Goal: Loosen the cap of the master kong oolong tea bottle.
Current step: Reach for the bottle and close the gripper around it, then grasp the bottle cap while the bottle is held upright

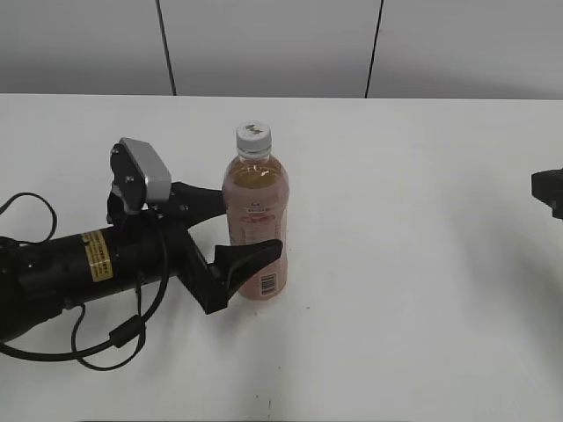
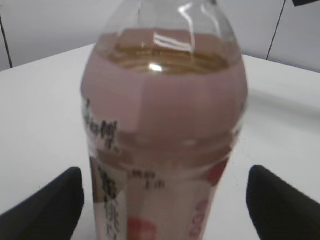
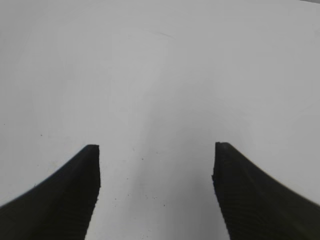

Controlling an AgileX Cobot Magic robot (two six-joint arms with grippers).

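Note:
The master kong oolong tea bottle stands upright on the white table, with amber tea and a pink label. Its white cap, with a small green mark, is on top. My left gripper is open, with one finger on each side of the bottle's lower body. In the left wrist view the bottle fills the middle, and the gripper's two fingers stand apart from it with gaps on both sides; the cap is out of view there. My right gripper is open and empty over bare table.
The white table runs back to a grey panelled wall. The left arm and its black cables lie across the front left. A small part of the right arm shows at the right edge.

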